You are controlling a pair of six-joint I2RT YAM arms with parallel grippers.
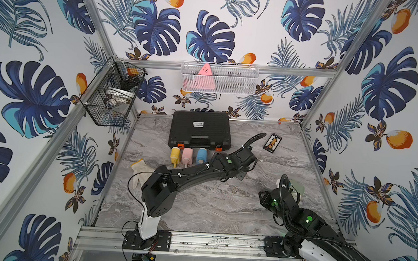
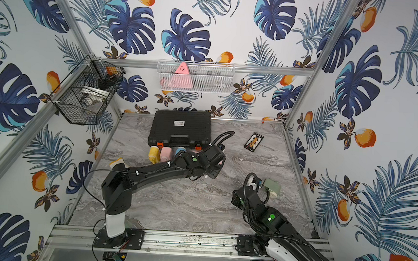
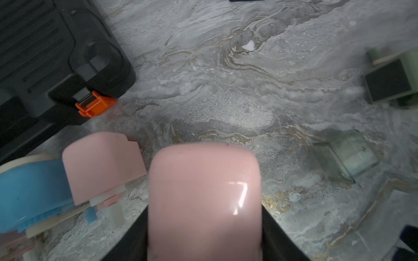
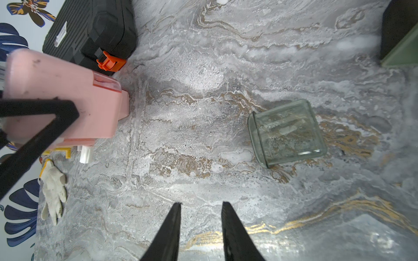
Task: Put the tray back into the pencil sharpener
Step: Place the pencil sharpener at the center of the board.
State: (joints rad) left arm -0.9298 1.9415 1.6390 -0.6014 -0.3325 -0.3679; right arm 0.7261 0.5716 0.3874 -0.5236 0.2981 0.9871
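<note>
A clear greenish tray [image 4: 287, 133] lies alone on the marble table [image 4: 192, 126], also in the left wrist view as the tray [image 3: 346, 156]. Beyond it stands a green pencil sharpener [image 3: 393, 76] with a dark empty slot facing the tray; both top views show this green sharpener [image 1: 296, 187] [image 2: 272, 188] beside my right wrist. My right gripper [image 4: 201, 204] is open with nothing between its fingers, a short way from the tray. My left gripper [image 3: 204, 226] is shut on a pink pencil sharpener [image 3: 204, 198], which hides its fingertips.
A black case [image 1: 200, 129] lies at the back. In front of it are yellow [image 1: 175, 155], pink [image 1: 187, 155] and blue [image 1: 201, 155] sharpeners. A white glove [image 1: 139, 171] lies at the left, a small card pack [image 1: 273, 142] at the back right. Wire baskets [image 1: 219, 78] hang on the walls.
</note>
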